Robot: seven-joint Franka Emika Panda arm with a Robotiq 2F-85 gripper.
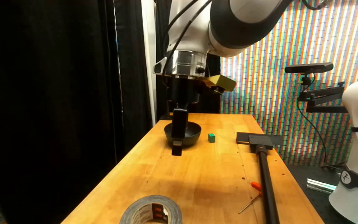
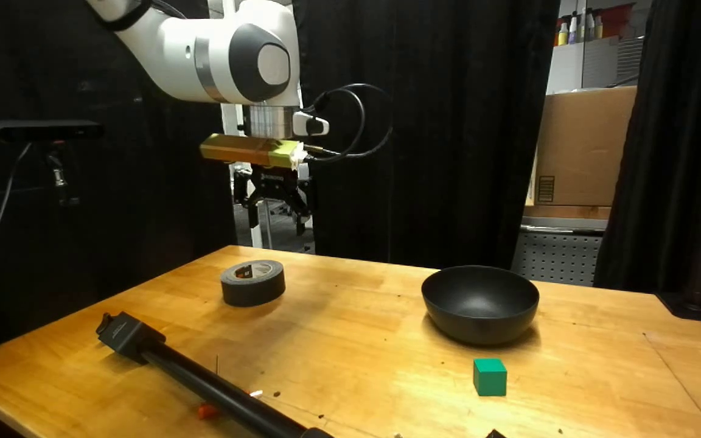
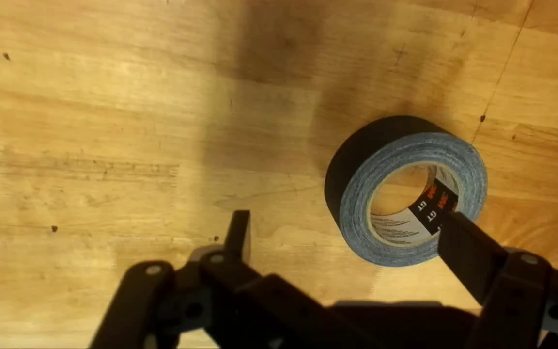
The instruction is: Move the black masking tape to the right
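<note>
Wrist view: looks down on the roll of tape (image 3: 356, 208), lying flat on the table (image 3: 114, 121) with the hole facing up, right of the middle, and partly hidden behind a fingertip (image 3: 465, 252). In an exterior view, sits well apart from the bowl (image 2: 479, 330). As for the claw (image 2: 277, 224), hangs above the table with fingers spread wide, and has hold of nothing. Looks off centre for a grasp: spans part tape, part table.

Probably handles as a stiff, close-wound thing, fairly light but dense, with little give and hardly any risk of breaking. Should hold well by the dark outer side, perhaps less surely by the smoother cut face. Being round, may twist or slip sideways if pinched away from the middle, and could roll if let go on edge.

Seems best taken by the ring's wall, with one finger down the hole and the other outside, squeezing tape and core (image 3: 400, 226) together. Might dent the thin core if pressed too hard. Could perhaps be taken across the full width instead; cannot tell the fit from here. Once gripped, calls for a level lift and a flat setting-down.
</note>
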